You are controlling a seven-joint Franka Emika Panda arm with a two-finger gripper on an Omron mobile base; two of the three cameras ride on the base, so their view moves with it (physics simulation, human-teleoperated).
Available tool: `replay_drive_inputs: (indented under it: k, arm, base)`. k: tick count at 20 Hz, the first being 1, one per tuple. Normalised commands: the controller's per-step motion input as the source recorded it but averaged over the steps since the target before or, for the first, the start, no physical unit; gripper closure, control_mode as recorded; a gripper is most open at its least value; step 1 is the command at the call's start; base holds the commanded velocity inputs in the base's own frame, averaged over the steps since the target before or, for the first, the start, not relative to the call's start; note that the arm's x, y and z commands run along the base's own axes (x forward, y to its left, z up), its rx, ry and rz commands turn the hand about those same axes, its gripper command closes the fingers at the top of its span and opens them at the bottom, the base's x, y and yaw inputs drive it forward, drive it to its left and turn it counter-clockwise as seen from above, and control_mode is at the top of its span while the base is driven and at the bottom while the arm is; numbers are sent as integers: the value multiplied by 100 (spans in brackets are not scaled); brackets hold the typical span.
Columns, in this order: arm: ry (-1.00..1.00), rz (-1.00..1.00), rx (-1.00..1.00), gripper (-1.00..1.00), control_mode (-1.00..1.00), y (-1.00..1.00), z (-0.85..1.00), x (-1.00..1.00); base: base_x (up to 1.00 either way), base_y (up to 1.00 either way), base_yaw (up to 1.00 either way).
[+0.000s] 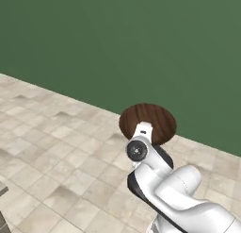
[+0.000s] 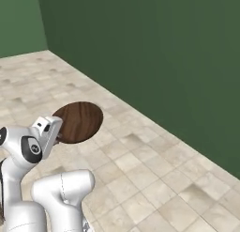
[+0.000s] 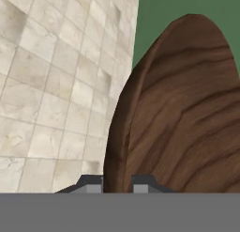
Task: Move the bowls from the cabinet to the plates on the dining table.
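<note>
Hand view: gripper [image 3: 118, 181] fingers pinch brown bowl [image 3: 178, 113] rim, over tiled floor [image 3: 51, 85], green wall [image 3: 159, 10] beyond.

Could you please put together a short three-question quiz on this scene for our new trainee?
1. True or false: the gripper is shut on the rim of the dark brown bowl.
2. What lies beneath the carried bowl in the base views? A) a dining table B) the tiled floor C) a cabinet shelf
3. Fill in: behind the bowl stands a plain ____ wall.

Key
1. True. In the hand view the two fingers pinch the bowl's edge, one on each side.
2. B. Pale tiles spread under the bowl, which is held up in the air.
3. Green.
</note>
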Motion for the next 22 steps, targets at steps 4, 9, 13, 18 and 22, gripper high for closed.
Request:
replay_drive_inputs:
  k: [4, 9, 13, 18, 22]
  arm:
    - [0, 0, 0, 100, 100, 0, 0, 0]
    - [0, 0, 0, 100, 100, 0, 0, 0]
    - [0, 0, 0, 100, 100, 0, 0, 0]
    - [0, 0, 0, 100, 100, 0, 0, 0]
    - [0, 0, 0, 100, 100, 0, 0, 0]
  base:
    - [100, 12, 31]
    - [100, 14, 32]
    - [100, 19, 32]
    - [100, 2, 32]
    - [100, 0, 34]
